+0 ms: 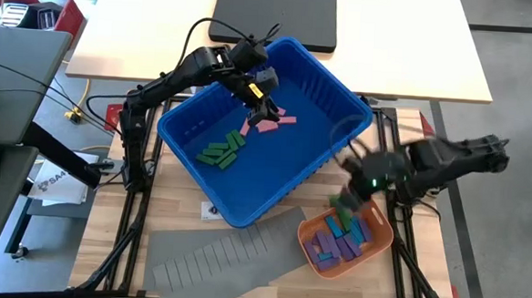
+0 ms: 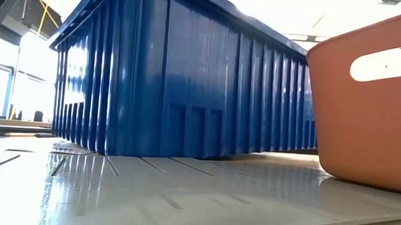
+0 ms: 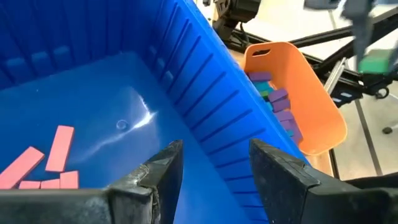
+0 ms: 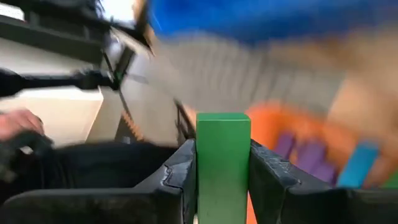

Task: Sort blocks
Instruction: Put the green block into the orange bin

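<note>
High view, blue bin [image 1: 337,98] holding green blocks [image 1: 220,152] and pink blocks [image 1: 269,122], left pincer [image 1: 260,98] open above, right pincer [image 1: 347,201] clamping green block [image 4: 222,155].

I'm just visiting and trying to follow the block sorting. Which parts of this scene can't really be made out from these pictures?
- Low view: the blue bin wall hides every block inside; the orange tray is cut off by the edge.
- Right wrist view: motion blur smears everything beyond the green block in the right gripper.
- High view: the right gripper is blurred and small; tray blocks can't be counted.
- Left wrist view: the open left gripper hides a little of the bin floor; the pink blocks are cut off.
</note>
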Motion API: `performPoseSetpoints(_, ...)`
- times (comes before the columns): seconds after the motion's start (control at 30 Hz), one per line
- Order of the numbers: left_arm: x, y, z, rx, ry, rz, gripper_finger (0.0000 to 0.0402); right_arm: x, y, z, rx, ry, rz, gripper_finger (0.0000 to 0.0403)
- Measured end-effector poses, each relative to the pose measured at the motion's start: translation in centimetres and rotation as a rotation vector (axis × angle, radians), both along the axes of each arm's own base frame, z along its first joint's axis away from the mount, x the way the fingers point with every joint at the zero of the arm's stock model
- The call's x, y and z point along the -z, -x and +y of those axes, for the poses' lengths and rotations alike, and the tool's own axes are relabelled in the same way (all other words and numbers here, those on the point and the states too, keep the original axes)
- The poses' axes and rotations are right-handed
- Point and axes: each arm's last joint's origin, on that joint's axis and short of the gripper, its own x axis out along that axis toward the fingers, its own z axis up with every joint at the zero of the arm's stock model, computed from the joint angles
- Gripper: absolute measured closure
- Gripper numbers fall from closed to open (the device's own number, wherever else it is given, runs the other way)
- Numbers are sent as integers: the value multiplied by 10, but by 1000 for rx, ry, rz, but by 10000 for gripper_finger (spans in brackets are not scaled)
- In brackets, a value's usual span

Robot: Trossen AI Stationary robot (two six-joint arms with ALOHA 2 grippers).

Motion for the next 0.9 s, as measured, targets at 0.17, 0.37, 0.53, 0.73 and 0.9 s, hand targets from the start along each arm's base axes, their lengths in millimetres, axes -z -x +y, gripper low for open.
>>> performPoseSetpoints(0.17,0,0,-1,10,-7,-1,227,63,15,29,54,-125,265,306)
performPoseSetpoints(0.37,0,-2,-4,32,-20,-3,227,118,21,38,169,-149,514,306)
performPoseSetpoints(0.53,0,-2,-6,35,-19,-2,227,153,26,37,193,-132,672,306)
performPoseSetpoints(0.73,0,-2,-6,17,2,3,227,182,37,32,286,-118,789,306)
performPoseSetpoints(0.9,1,-1,-7,1,29,24,227,195,42,29,309,-103,809,302)
